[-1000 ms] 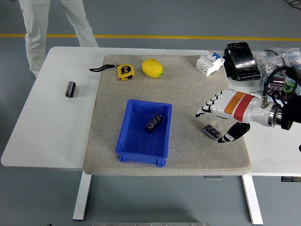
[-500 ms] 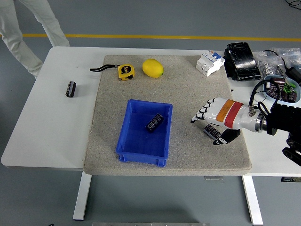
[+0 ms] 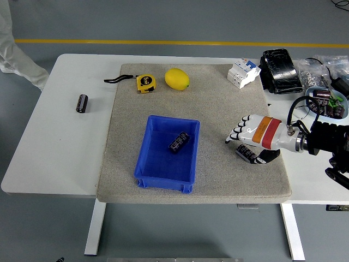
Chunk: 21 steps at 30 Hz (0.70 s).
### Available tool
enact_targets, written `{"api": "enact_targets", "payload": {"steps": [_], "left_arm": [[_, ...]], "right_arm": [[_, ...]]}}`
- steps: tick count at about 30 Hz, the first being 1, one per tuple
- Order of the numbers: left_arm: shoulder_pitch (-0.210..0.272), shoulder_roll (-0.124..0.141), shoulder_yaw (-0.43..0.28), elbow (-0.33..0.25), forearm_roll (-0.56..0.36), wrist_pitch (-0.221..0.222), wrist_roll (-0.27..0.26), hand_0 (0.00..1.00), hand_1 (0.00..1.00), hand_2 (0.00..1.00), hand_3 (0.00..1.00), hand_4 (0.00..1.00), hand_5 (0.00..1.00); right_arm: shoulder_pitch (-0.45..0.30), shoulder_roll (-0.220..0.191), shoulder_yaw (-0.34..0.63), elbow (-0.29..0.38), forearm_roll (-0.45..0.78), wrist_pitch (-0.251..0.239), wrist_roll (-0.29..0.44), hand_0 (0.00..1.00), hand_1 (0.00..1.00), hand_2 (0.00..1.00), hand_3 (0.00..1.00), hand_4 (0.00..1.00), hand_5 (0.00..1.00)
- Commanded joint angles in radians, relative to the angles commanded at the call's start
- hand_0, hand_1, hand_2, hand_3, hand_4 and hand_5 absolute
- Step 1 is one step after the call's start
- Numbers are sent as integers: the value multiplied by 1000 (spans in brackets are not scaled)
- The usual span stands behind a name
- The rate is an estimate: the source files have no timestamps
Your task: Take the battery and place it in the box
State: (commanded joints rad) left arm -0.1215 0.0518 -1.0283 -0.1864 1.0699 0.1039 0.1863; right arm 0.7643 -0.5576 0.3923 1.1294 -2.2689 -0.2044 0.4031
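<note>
A small dark battery (image 3: 245, 153) lies on the grey mat (image 3: 212, 114), right of the blue box (image 3: 158, 173). My right hand (image 3: 246, 148) hovers low over it, fingers (image 3: 235, 135) spread above its far side and thumb (image 3: 266, 156) at its near right end. The hand is open and partly hides the battery; I cannot tell whether it touches. Inside the box lies another dark battery (image 3: 178, 142). A third, cylindrical battery (image 3: 82, 102) rests on the white table at the left. My left arm is out of view.
A yellow tape measure (image 3: 145, 82) and a lemon (image 3: 176, 78) sit at the mat's far edge. A white breaker (image 3: 243, 72), a black pack (image 3: 281, 71) and a bowl of parts (image 3: 326, 102) crowd the far right. A person's trouser leg (image 3: 13, 60) shows at top left.
My right hand has come down and drawn in over the battery on the mat. The person has walked off toward the left edge of the picture.
</note>
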Motion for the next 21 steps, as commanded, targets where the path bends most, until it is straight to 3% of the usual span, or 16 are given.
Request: {"api": "enact_targets", "payload": {"steps": [7, 21], "left_arm": [[-2, -1, 4, -1, -1, 0, 3, 554, 558, 630, 722, 829, 949], [3, -1, -11, -2, 22, -4, 11, 554, 557, 630, 720, 828, 950]], "right_arm": [[0, 9, -8, -35, 0, -5, 2, 700, 681, 738, 785, 960, 139], [-10, 2, -17, -30, 7, 10, 3, 669, 649, 709, 757, 917, 93]]}}
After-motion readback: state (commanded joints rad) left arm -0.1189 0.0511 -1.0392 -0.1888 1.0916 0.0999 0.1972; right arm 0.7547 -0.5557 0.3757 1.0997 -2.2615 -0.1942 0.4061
